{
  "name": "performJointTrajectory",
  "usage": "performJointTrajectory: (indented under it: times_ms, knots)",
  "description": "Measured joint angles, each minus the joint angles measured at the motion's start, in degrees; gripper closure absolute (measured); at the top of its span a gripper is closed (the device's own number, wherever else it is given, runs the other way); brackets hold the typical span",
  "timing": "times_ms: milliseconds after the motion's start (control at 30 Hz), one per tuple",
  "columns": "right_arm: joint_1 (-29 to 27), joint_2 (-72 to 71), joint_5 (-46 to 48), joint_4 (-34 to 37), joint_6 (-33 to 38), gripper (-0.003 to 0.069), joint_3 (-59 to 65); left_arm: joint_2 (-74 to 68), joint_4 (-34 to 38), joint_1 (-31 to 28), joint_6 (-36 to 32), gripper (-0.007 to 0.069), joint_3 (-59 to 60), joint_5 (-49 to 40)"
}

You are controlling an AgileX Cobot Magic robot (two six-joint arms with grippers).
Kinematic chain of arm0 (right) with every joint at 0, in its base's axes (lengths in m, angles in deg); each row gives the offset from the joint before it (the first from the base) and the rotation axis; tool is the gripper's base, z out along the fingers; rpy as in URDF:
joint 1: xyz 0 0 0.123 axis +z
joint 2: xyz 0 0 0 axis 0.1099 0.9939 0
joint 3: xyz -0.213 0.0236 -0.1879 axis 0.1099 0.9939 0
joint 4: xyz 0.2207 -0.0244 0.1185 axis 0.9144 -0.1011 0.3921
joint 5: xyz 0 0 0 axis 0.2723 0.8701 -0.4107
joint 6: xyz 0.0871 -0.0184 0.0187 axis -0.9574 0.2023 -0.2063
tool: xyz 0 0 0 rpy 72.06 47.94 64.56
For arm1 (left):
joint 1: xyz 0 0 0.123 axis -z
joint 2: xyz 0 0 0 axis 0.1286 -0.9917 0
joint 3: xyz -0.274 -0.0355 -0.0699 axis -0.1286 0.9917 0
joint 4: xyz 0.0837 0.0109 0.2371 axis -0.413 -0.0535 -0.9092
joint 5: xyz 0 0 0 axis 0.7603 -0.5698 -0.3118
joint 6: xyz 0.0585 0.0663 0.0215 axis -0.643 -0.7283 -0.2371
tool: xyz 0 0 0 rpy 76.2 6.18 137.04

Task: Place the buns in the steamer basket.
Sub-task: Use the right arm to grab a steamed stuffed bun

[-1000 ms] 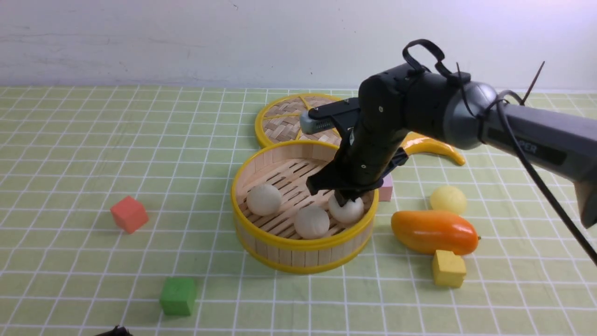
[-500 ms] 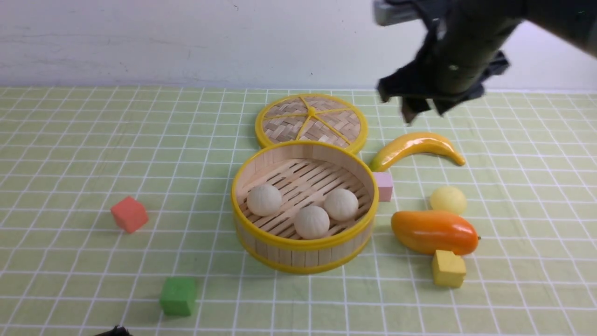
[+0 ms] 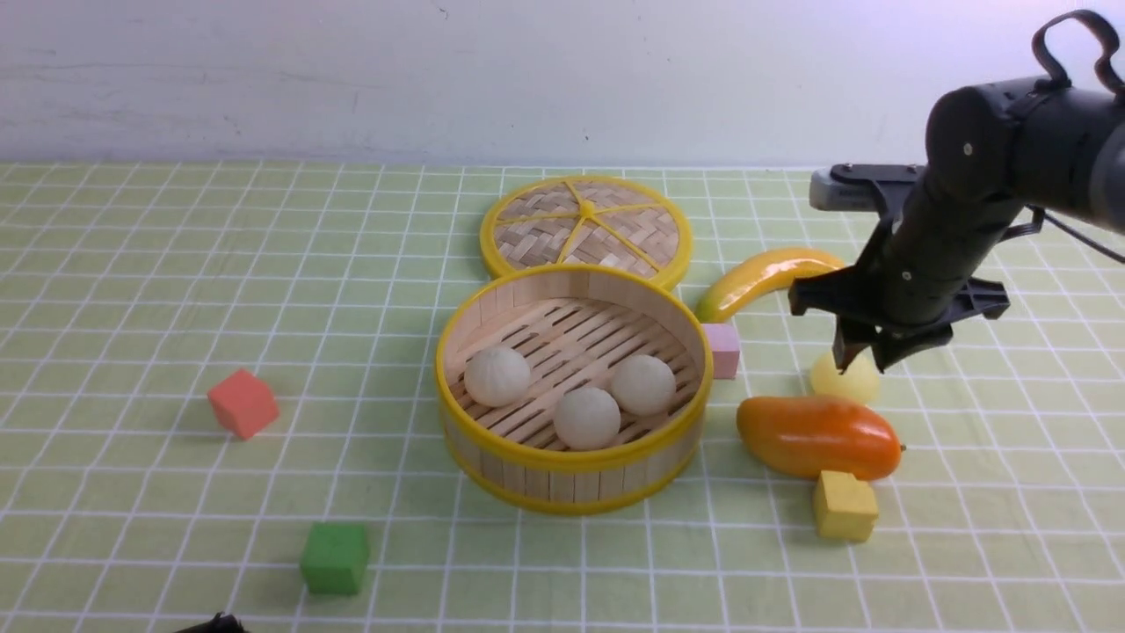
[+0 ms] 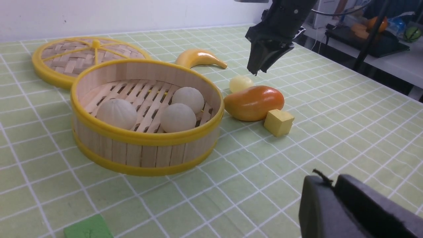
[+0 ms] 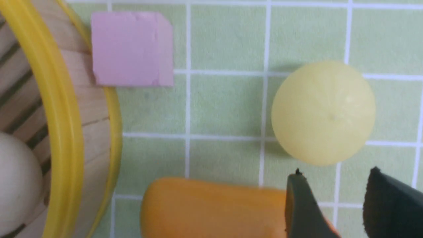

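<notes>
- We swung our right gripper [image 3: 860, 362] down over the yellow bun [image 3: 845, 385], the last one outside the basket [image 3: 571, 457].
- Its fingers [image 5: 302, 205] were slightly apart, holding nothing.

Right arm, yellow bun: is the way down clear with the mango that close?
Probably yes. The right tool hangs open close to the yellow bun and nothing covers it; the mango lies close alongside and may get brushed.

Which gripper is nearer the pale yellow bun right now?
Right. The right gripper hangs open just above the pale yellow bun; the left gripper is raised at the front-left, far from it.
</notes>
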Motion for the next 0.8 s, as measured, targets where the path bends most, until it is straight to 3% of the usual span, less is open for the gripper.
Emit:
performJointTrajectory:
  times_ms: [800]
  knots:
    - [-1.83,4.87,-6.93,0.65,0.0,0.038,0.06,0.0,0.0,0.11,0.0,0.0568,0.05,-0.19]
